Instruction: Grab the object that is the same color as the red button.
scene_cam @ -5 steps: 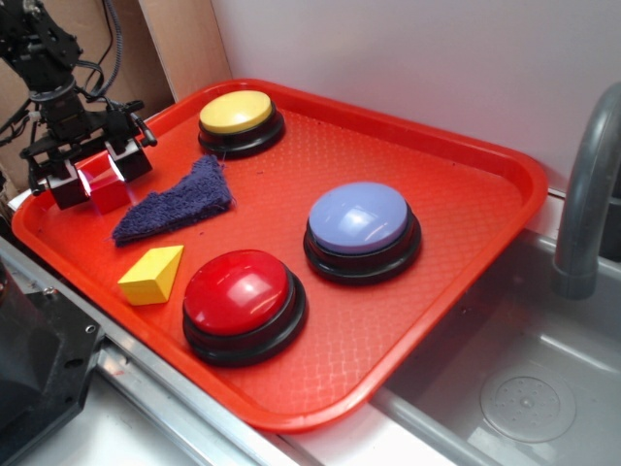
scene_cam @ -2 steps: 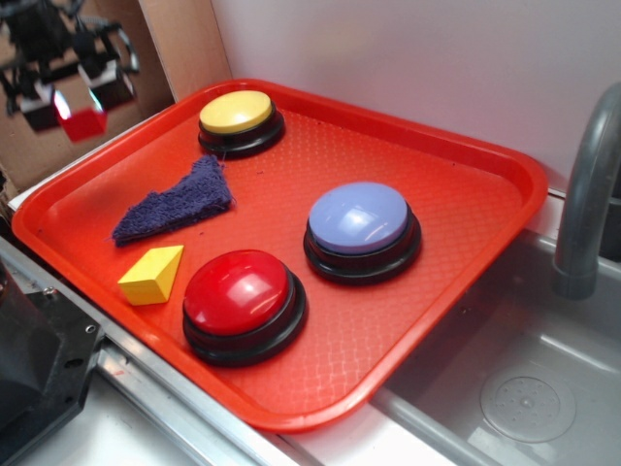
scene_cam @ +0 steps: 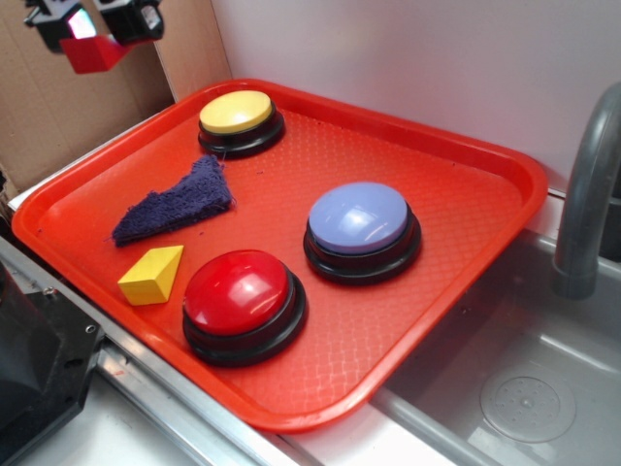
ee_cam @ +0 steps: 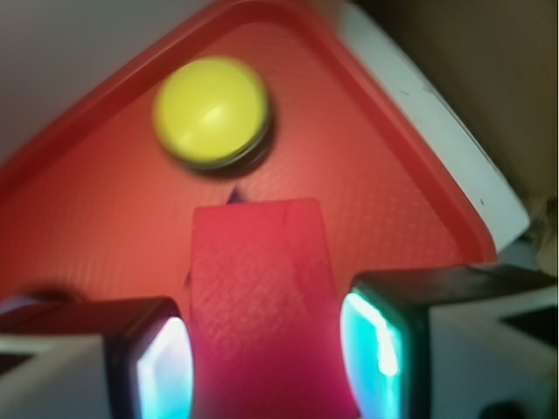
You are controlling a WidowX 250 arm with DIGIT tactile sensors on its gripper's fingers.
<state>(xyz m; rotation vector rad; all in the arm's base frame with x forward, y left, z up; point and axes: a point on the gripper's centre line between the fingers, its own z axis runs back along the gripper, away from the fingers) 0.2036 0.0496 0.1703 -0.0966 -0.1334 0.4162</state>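
Red block (scene_cam: pixel 90 53) is pinched between the two fingers of the pincer (scene_cam: pixel 92 21), high in the upper left corner of the exterior view, raised clear of the red tray (scene_cam: pixel 466 184) and seen against the brown cardboard panel (scene_cam: pixel 58 116). Only the lower ends of the fingers show in that view; the arm above is out of frame. In the wrist view the block (ee_cam: pixel 260 305) fills the gap between the two dark pads (ee_cam: pixel 384 340), with both pad faces against its sides.

Below and to the right of the pincer, the yellow-domed button (scene_cam: pixel 239 121) sits near the tray's far left corner; the wrist view shows it (ee_cam: pixel 211 111) blurred beyond the block. A purple cloth scrap (scene_cam: pixel 175 206) lies flat on the tray in front of that button. A yellow wedge block (scene_cam: pixel 151 275) rests near the tray's front edge, just beside the red button (scene_cam: pixel 243 303), which stands on a black round base. A pale blue-domed button (scene_cam: pixel 362 230) stands behind and to the right of the red button, apart from it.

The tray lies on a counter, its right corner overhanging a metal sink (scene_cam: pixel 524 388). A grey faucet (scene_cam: pixel 585 194) rises at the right edge.
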